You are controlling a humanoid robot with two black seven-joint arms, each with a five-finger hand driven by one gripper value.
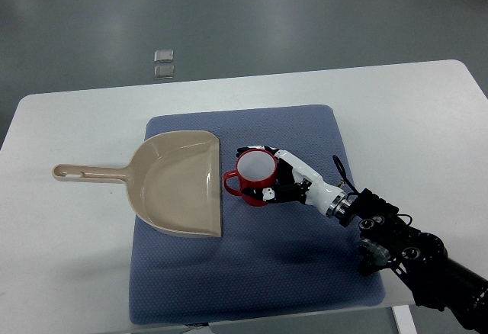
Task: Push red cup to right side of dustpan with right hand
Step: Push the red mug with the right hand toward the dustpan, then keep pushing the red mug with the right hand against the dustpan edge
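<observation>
A red cup with a white inside stands upright on the blue mat, its handle pointing left toward the dustpan. The beige dustpan lies flat on the mat's left part, with its long handle reaching left onto the white table. The cup is just right of the dustpan's open edge, a small gap between them. My right hand comes in from the lower right and rests against the cup's right side, its fingers curled round the cup's back and front. The left arm is out of view.
The white table surrounds the mat, with bare mat to the right and in front of the cup. Two small square floor plates lie beyond the table's far edge.
</observation>
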